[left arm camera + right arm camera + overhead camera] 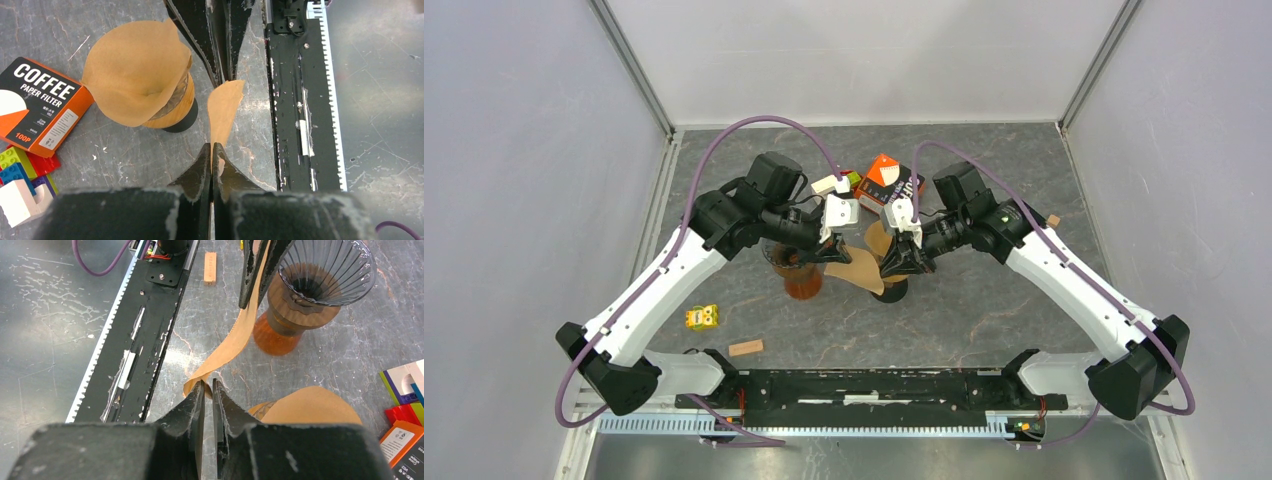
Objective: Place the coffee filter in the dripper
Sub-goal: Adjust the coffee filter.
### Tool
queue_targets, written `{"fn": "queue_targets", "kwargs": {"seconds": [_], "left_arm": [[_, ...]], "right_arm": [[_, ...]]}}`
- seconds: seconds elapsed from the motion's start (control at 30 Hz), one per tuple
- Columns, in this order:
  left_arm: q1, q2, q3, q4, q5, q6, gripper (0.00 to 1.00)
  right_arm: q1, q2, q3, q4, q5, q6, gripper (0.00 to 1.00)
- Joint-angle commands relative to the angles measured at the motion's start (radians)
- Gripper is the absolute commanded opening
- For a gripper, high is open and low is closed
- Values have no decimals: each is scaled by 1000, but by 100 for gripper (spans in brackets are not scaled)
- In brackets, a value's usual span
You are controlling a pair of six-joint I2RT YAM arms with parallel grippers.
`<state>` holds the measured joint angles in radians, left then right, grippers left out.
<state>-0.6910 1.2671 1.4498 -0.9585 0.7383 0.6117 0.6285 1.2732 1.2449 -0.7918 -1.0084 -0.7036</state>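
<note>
While the left gripper (pixel 212 146) pinches the coffee filter (pixel 225 105), the right gripper (pixel 209 383) jaws stand narrowly apart.
Held by 1 edge, it may sag flat past the dripper (pixel 345 287).

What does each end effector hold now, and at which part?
The left end effector pinches one edge of the folded coffee filter. The right end effector sits at the opposite edge with jaws slightly apart, not clamping.
</note>
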Motion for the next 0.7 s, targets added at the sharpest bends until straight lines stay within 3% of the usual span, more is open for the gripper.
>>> {"fn": "queue_targets", "kwargs": {"seconds": [0.0, 0.33, 0.67], "left_arm": [[4, -13, -7, 41, -22, -43, 2], [5, -18, -5, 41, -43, -38, 2], [5, -13, 1, 51, -38, -59, 2]], "right_arm": [[5, -23, 6, 25, -1, 15, 16], [2, -29, 20, -29, -7, -31, 17], [2, -20, 2, 51, 17, 50, 16]]}}
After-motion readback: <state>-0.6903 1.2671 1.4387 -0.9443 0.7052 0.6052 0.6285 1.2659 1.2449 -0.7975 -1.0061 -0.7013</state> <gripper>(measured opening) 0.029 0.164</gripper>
